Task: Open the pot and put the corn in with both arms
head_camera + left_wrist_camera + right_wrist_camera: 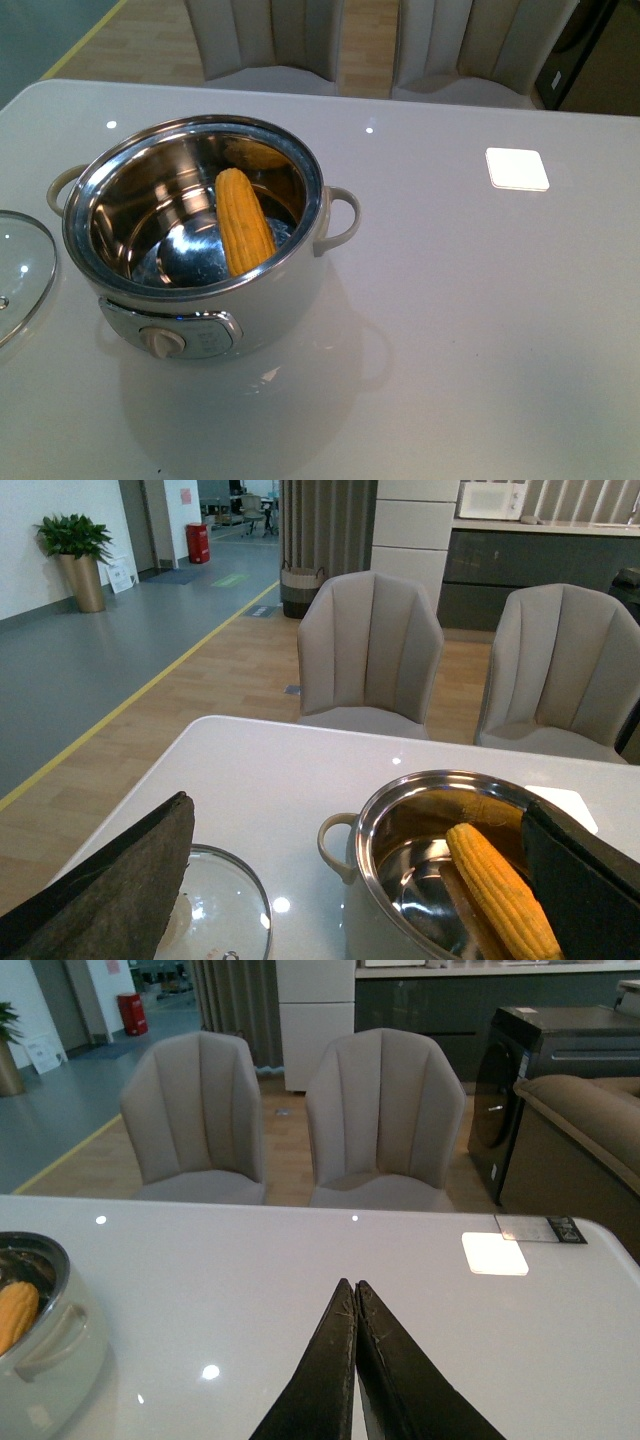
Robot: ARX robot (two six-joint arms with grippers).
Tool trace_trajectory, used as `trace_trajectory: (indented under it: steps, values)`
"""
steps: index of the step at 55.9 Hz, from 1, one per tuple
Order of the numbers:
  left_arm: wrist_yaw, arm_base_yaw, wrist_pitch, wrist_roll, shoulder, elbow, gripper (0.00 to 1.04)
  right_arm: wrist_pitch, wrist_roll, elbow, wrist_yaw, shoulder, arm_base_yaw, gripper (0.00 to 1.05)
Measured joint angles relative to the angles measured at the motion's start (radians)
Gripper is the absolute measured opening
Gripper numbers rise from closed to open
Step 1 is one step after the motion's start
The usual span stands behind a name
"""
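Note:
The cream-white pot [290,300] stands open on the white table, left of the middle. The corn [243,235] lies inside its steel bowl, tilted, with its tip resting against the near wall. In the left wrist view my left gripper [357,805] is open and wide above the table, one finger [110,880] over the glass lid, the other [590,880] by the pot [335,835] and the corn [505,890]. It holds nothing. My right gripper [350,1286] is shut and empty over bare table, well away from the pot [50,1360] and corn [15,1315]. Neither arm shows in the front view.
The glass lid [20,265] lies flat on the table beside the pot, also seen as the lid [220,900] under my left finger. A white square patch [517,168] marks the table's far right. Two grey chairs [290,1110] stand behind the far edge.

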Motion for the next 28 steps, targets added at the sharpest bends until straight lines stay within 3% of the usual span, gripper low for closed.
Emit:
trace_trajectory:
  steps: [20, 28]
  values:
    - [0.0, 0.0, 0.0, 0.0, 0.0, 0.0, 0.98, 0.0, 0.0, 0.0, 0.0, -0.001, 0.0, 0.02]
    - [0.0, 0.0, 0.0, 0.0, 0.0, 0.0, 0.98, 0.0, -0.001, 0.0, 0.0, -0.001, 0.0, 0.3]
